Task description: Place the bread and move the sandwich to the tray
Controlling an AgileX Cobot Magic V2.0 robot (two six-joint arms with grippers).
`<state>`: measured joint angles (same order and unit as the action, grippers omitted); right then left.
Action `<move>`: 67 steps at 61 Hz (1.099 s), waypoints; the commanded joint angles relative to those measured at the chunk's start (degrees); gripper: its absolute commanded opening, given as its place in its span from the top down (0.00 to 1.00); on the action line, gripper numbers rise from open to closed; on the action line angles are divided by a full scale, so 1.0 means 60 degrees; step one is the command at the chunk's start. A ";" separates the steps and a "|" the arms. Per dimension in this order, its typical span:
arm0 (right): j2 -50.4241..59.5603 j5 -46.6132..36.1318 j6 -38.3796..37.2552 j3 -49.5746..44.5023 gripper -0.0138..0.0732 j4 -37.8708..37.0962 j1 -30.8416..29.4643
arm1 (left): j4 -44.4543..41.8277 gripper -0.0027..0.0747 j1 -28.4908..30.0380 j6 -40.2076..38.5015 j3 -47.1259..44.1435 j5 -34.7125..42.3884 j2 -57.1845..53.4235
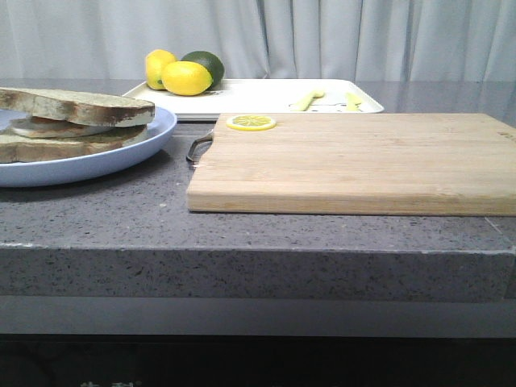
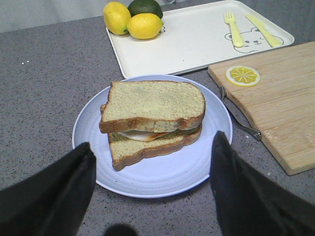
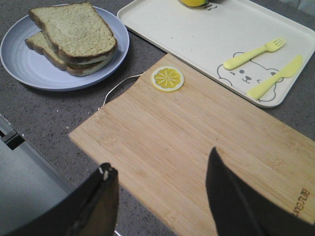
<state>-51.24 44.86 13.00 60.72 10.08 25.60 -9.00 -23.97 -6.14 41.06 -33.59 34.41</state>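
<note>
The sandwich point(image 2: 152, 118), two brown-crusted slices with egg between, lies on the round pale blue plate point(image 2: 152, 172). It also shows in the front view point(image 1: 72, 121) at far left and in the right wrist view point(image 3: 74, 37). The white tray point(image 2: 197, 37) lies behind the plate; it also shows in the front view point(image 1: 266, 93) and the right wrist view point(image 3: 197, 34). No separate single bread slice is in view. My left gripper point(image 2: 152, 162) is open and empty, above the plate's near rim. My right gripper point(image 3: 162, 167) is open and empty over the wooden cutting board point(image 3: 197, 142).
Two lemons point(image 2: 130, 22) and a lime point(image 2: 145, 7) sit on the tray's far left corner. A yellow fork point(image 2: 234, 29) and knife point(image 2: 263, 29) lie on its right side. A lemon slice point(image 1: 251, 122) rests on the cutting board point(image 1: 355, 161). The counter's front edge point(image 1: 258, 250) is near.
</note>
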 commanded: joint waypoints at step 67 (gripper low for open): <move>0.2957 -0.0944 0.0001 -0.2113 0.36 -0.0030 -0.0024 | 0.6855 0.38 0.6500 0.4659 0.3679 -0.3293 0.6790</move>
<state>-33.54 42.90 12.89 46.53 9.95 25.60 21.58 11.71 16.78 60.43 -55.83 73.39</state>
